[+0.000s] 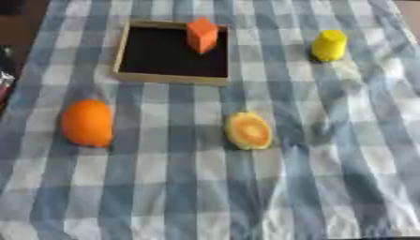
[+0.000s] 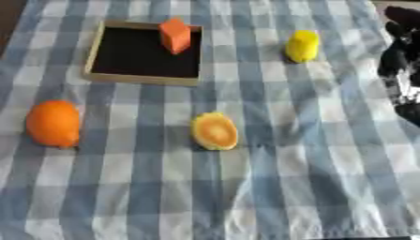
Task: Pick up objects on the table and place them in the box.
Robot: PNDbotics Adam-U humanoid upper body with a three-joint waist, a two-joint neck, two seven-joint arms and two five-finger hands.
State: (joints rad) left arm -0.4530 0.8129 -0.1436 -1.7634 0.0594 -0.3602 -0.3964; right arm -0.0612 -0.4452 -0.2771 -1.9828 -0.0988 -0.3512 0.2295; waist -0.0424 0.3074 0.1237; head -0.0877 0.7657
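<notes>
A wooden box [image 1: 172, 78] with a dark floor stands at the far middle of the checked cloth. An orange block [image 1: 202, 34] stands inside it, against the far right corner. To the right of the box, a yellow block [image 1: 329, 45] sits on the cloth. A whole orange [image 1: 87, 123] lies near left, and an orange half [image 1: 249, 131] lies in the middle, cut face toward me. My right hand [image 2: 400, 70] shows as a black and silver shape at the right edge, apart from every object. Only a dark sliver of my left hand [image 1: 4, 79] shows at the left edge.
The blue and white checked cloth [image 1: 205, 197] covers the table, with wrinkles on its right side. Bare table shows past the cloth at the far left corner [image 1: 20, 28].
</notes>
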